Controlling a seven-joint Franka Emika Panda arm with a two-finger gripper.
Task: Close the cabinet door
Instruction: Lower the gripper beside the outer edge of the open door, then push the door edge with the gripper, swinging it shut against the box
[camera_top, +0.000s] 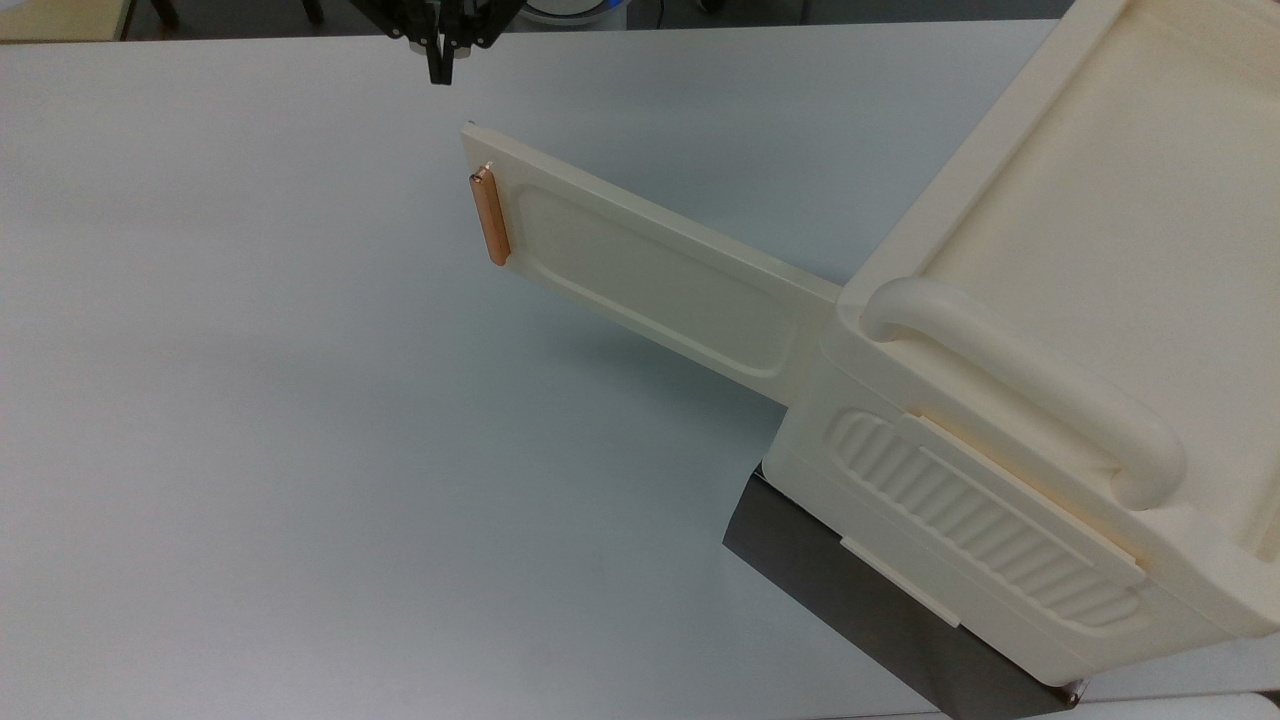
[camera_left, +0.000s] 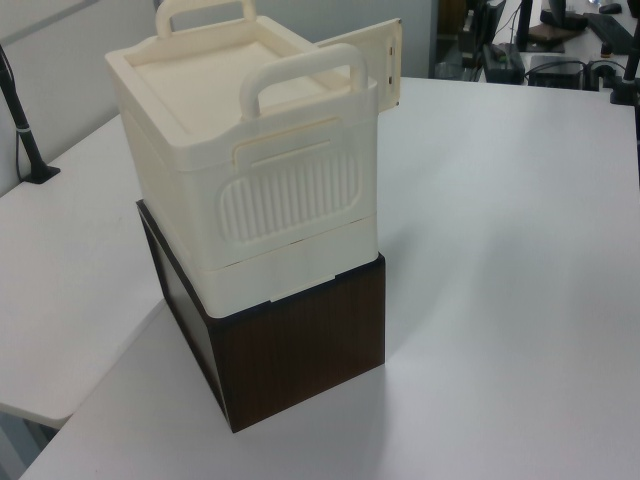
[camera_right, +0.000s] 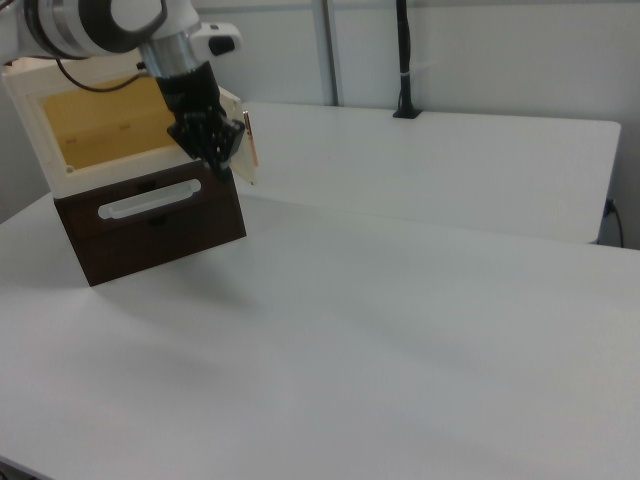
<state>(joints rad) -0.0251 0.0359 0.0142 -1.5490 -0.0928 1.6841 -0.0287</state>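
Observation:
The cabinet door (camera_top: 650, 280) stands swung wide open from the cream cabinet (camera_top: 1100, 200), reaching toward the top view's upper left. Its copper-orange bar handle (camera_top: 490, 216) is at the free end. My gripper (camera_top: 438, 72) hangs beyond that free end near the top view's upper edge, shut with nothing between its fingers and apart from the door. In the right view the gripper (camera_right: 224, 168) sits just in front of the door's handle (camera_right: 251, 140), beside the cabinet's open yellowish inside (camera_right: 100, 125). In the left view the door (camera_left: 372, 52) juts out behind the cabinet (camera_left: 200, 150).
The cabinet rests on a dark brown box (camera_left: 300, 350) with a pale bar handle (camera_right: 150, 200). A thick cream loop handle (camera_top: 1020, 385) and a ribbed panel (camera_top: 980, 520) face the top view's lower left. White table (camera_top: 300, 450) spreads all around.

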